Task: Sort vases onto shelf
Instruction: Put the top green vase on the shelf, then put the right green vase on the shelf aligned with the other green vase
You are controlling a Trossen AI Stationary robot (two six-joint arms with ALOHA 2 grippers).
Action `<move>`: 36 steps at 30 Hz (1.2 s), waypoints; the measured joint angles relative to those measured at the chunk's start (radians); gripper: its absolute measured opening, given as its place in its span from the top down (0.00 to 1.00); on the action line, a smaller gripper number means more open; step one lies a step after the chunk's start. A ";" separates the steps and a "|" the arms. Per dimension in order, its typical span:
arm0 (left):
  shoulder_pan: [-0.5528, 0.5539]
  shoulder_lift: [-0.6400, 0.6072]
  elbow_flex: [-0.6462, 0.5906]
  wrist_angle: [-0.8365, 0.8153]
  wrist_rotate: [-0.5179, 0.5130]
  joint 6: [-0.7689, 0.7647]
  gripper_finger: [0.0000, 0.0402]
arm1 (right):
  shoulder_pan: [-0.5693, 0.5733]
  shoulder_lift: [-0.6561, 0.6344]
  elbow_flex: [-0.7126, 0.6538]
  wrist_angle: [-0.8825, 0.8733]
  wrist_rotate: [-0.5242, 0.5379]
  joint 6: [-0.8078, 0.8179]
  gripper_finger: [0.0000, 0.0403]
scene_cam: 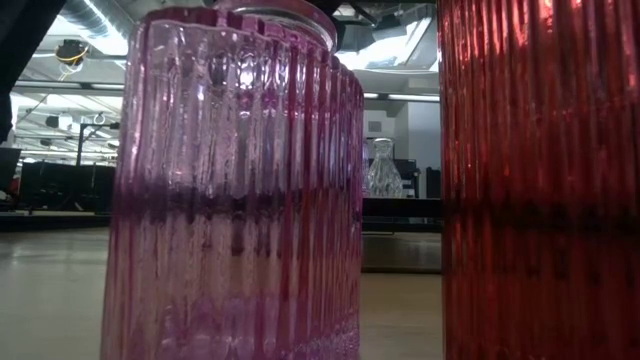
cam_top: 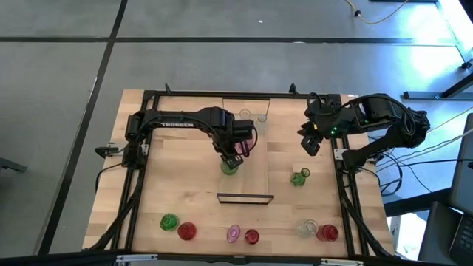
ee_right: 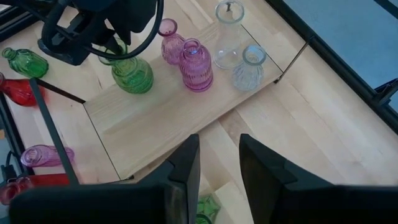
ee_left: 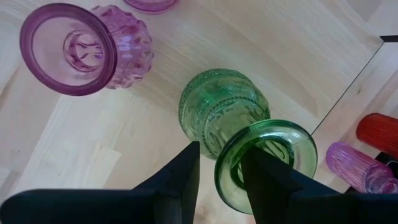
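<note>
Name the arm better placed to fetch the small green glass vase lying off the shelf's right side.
Right. The right gripper hangs empty just above that green vase, while the left gripper is at another green vase on the shelf.
</note>
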 joint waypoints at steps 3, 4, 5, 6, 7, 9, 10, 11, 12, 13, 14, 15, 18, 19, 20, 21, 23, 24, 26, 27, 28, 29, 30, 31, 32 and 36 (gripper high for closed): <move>0.000 0.000 0.000 0.000 0.000 0.000 0.73 | 0.000 0.000 0.000 0.000 0.000 0.000 0.76; 0.000 0.000 0.000 0.001 -0.001 0.000 0.73 | 0.000 0.000 0.000 0.000 0.000 0.000 0.76; 0.000 -0.004 0.000 0.002 -0.003 0.000 0.73 | 0.000 0.000 0.000 0.000 0.000 0.000 0.76; 0.000 -0.006 0.000 0.007 -0.008 0.000 0.73 | 0.000 0.000 0.000 0.000 0.000 0.000 0.76; 0.000 -0.009 0.000 0.017 -0.008 0.000 0.73 | 0.000 0.000 0.000 0.000 0.000 0.000 0.76; 0.000 -0.020 0.010 0.015 -0.013 0.000 0.73 | 0.000 0.000 0.000 0.000 0.000 0.000 0.76; 0.000 -0.023 0.020 0.012 -0.023 0.000 0.73 | 0.000 0.000 0.000 0.000 -0.001 0.000 0.76; 0.000 -0.024 0.033 0.012 -0.035 0.000 0.73 | 0.000 0.000 0.000 0.000 0.000 0.000 0.76; 0.000 -0.025 0.050 0.010 -0.049 0.000 0.73 | 0.000 0.000 0.000 0.001 0.000 0.000 0.76; 0.000 -0.025 0.068 -0.002 -0.059 0.001 0.73 | 0.000 0.000 0.000 0.001 -0.001 0.000 0.76; 0.000 -0.025 0.088 -0.017 -0.068 0.003 0.73 | 0.000 0.000 0.000 0.002 -0.001 0.000 0.76; 0.003 -0.025 0.103 -0.022 -0.074 0.004 0.73 | 0.000 0.000 0.000 0.001 -0.001 0.000 0.76; 0.002 -0.026 0.160 -0.063 -0.095 0.004 0.73 | 0.000 0.000 0.000 0.001 -0.008 0.000 0.76; 0.002 -0.025 0.186 -0.100 -0.117 0.004 0.73 | 0.000 0.000 0.000 0.001 -0.008 0.000 0.76; 0.002 -0.024 0.218 -0.134 -0.147 0.005 0.73 | 0.000 0.000 -0.001 0.001 -0.008 0.000 0.76; 0.001 -0.024 0.249 -0.161 -0.183 0.005 0.73 | 0.000 0.000 -0.003 0.001 -0.007 0.000 0.76; 0.002 -0.033 0.315 -0.217 -0.257 0.005 0.73 | 0.000 -0.001 -0.016 -0.004 -0.007 0.000 0.76; 0.001 -0.041 0.341 -0.214 -0.288 0.001 0.73 | 0.004 -0.005 -0.027 -0.011 -0.008 0.001 0.76; 0.000 -0.082 0.378 -0.198 -0.318 -0.011 0.73 | 0.035 -0.023 -0.066 -0.040 -0.003 0.030 0.76; -0.001 -0.102 0.396 -0.196 -0.333 -0.016 0.73 | 0.052 -0.038 -0.093 -0.045 0.004 0.054 0.76; -0.001 -0.129 0.411 -0.196 -0.350 -0.018 0.73 | 0.072 -0.057 -0.129 -0.040 0.012 0.079 0.76; -0.002 -0.160 0.414 -0.200 -0.368 -0.018 0.73 | 0.094 -0.080 -0.168 -0.039 0.010 0.113 0.76; -0.002 -0.187 0.414 -0.202 -0.390 -0.013 0.73 | 0.124 -0.102 -0.209 -0.039 0.009 0.156 0.76; -0.008 -0.216 0.414 -0.202 -0.413 -0.003 0.73 | 0.155 -0.126 -0.253 -0.036 0.004 0.207 0.76; -0.014 -0.238 0.413 -0.201 -0.437 0.000 0.73 | 0.181 -0.153 -0.297 -0.031 -0.001 0.257 0.76; -0.036 -0.314 0.412 -0.202 -0.466 0.001 0.73 | 0.279 -0.267 -0.485 0.057 -0.016 0.449 0.76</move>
